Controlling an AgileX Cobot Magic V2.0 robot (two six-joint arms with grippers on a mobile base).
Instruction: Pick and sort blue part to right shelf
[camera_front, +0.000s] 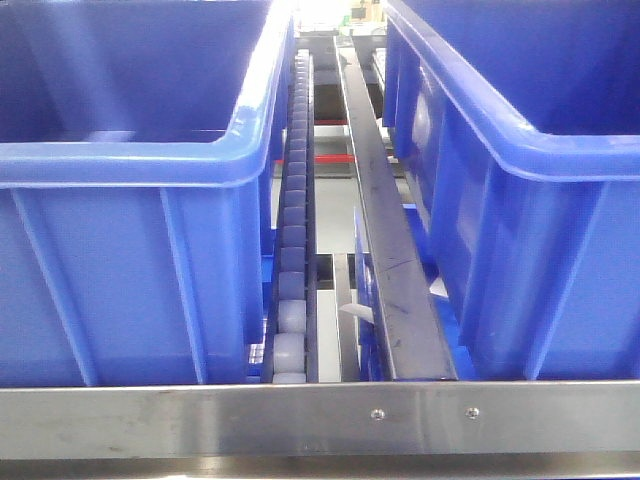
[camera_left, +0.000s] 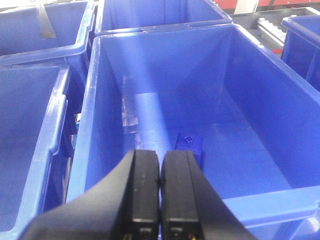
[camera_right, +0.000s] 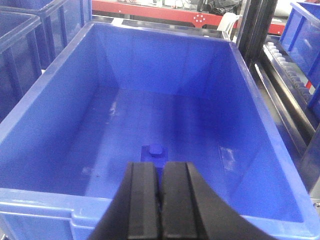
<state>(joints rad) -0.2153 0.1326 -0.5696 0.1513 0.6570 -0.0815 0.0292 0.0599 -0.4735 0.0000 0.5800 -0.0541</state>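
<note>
Blue part (camera_left: 189, 146) lay in a bin (camera_left: 260, 200), looking small, hard and light. Both the left gripper (camera_left: 160, 172) and right gripper (camera_right: 161, 187) were pinched together, empty. Grabbing its flat sides seemed best.

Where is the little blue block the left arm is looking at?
In the left wrist view, the blue part lies on the floor of the big blue bin, just beyond the shut left gripper.

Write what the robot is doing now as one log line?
left gripper: shut, empty | right gripper: shut, empty | blue part: on bin floor
</note>
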